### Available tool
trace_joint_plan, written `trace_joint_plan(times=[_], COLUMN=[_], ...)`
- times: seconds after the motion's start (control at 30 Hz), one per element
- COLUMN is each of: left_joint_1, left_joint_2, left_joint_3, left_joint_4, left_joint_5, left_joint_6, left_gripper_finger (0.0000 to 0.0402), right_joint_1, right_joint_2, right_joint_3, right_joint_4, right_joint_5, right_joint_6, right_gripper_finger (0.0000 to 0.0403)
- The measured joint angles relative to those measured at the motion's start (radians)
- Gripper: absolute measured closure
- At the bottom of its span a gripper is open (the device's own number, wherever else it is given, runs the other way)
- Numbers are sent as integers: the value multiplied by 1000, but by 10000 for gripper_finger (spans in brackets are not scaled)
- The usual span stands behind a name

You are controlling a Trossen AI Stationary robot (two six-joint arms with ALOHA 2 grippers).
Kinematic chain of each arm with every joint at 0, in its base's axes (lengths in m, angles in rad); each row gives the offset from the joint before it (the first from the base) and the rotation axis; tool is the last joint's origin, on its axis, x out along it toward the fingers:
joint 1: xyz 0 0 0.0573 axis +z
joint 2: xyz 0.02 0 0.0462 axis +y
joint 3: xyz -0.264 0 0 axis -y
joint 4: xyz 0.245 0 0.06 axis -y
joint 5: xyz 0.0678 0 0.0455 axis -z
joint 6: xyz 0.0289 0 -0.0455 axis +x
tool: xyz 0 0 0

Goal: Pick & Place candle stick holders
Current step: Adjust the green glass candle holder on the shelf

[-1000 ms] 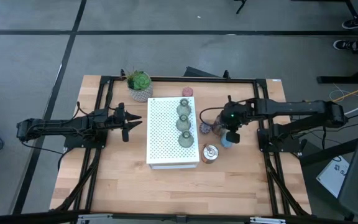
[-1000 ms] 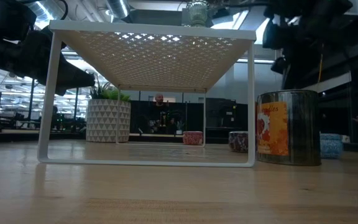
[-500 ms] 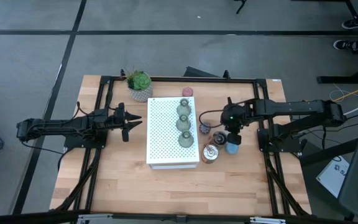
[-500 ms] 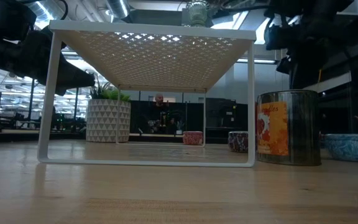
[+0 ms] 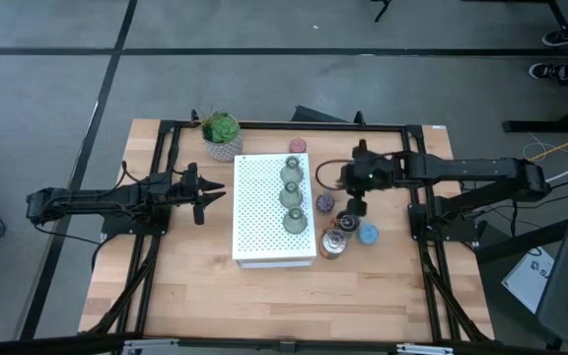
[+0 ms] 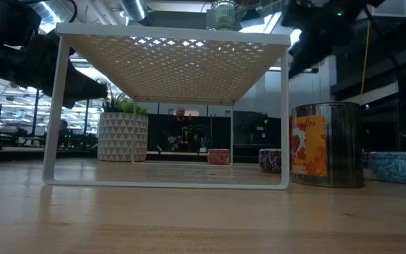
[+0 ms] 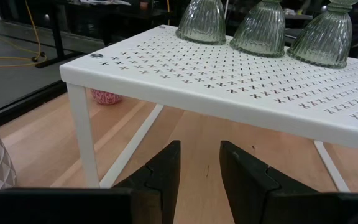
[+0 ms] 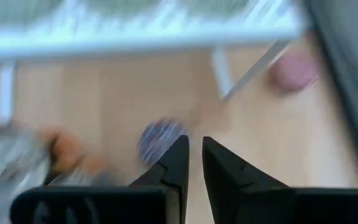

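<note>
Three olive-green glass holders (image 5: 292, 195) (image 7: 260, 31) stand in a row on top of the white perforated box (image 5: 264, 222). On the table to the box's right sit a purple holder (image 5: 324, 204), a silvery tin holder with an orange label (image 5: 334, 243) (image 6: 327, 144) and a blue holder (image 5: 368, 234) (image 6: 399, 167). A pink holder (image 5: 297, 146) stands behind the box. My right gripper (image 5: 355, 206) (image 8: 193, 149) hovers above these, pointing down at a slant, its fingers slightly apart with nothing between them. My left gripper (image 5: 208, 193) (image 7: 199, 155) waits open to the left of the box.
A green plant in a white patterned pot (image 5: 222, 133) (image 6: 123, 130) stands at the far left corner of the box. Black frame rails (image 5: 156, 247) run along both sides of the table. Bare wood lies in front of the box toward the near edge.
My right gripper has risen off the blue holder and swung toward the box and the far edge, tipping less steeply. The blue holder has come a little toward the near edge and now rests on the table by itself.
</note>
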Motion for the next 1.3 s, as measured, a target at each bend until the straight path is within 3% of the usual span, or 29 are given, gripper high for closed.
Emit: trace_joint_plan(times=[0.23, 0.47, 0.87, 1.3], left_joint_1=[0, 0, 0, 0], left_joint_2=[0, 0, 0, 0], left_joint_3=[0, 0, 0, 0], left_joint_4=[0, 0, 0, 0], left_joint_5=[0, 0, 0, 0], left_joint_6=[0, 0, 0, 0], left_gripper_finger=[294, 294, 294, 294], right_joint_1=[-81, -126, -128, -129], right_joint_2=[32, 139, 232, 267], right_joint_3=[0, 0, -2, -1], right_joint_4=[254, 372, 395, 515], right_joint_5=[-115, -127, -190, -182], right_joint_6=[-31, -87, -144, -167], right_gripper_finger=[314, 309, 359, 365])
